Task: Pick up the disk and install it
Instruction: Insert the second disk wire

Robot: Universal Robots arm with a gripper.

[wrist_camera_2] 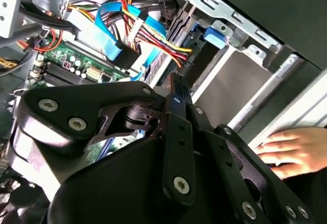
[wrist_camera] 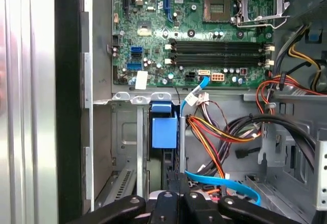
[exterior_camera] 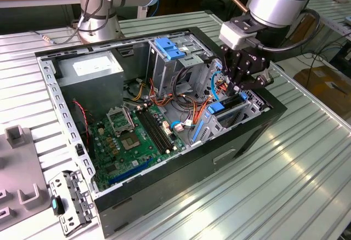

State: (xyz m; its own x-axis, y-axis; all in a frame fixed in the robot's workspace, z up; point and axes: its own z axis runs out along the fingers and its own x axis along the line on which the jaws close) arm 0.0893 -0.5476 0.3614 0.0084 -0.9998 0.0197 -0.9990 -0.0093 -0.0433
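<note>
Blue rail: it marks the disk (exterior_camera: 226,110), which stands on edge in the drive bay (exterior_camera: 253,107) at the case's corner on the exterior view's right; in the first wrist view its blue plastic end (wrist_camera: 164,128) faces up between the bay's grey walls.
Pincer: my pincer (exterior_camera: 245,86) hangs directly over the disk's upper edge, at the mouth of the bay; it is shut, not clenched on the disk.
Step, as I judge it: seating the disk in the bay, with the picking-up apparently done.
Alignment: I would keep the disk square to the bay's walls so both rails run in their guides; a tilted disk could jam partway.
Cables: the orange, red and yellow bundle (wrist_camera: 214,132) and a flat light-blue cable (wrist_camera: 225,183) lie just beside the bay on the motherboard (exterior_camera: 137,136) side, so I would push straight along the bay and not sweep sideways into them.
Force: steady and gentle until the rails seat.
Person: a hand (wrist_camera_2: 291,150) lies outside the case (exterior_camera: 164,196) near this corner, over the ribbed metal tabletop (exterior_camera: 263,196), so I would keep every motion inside the case's walls.
</note>
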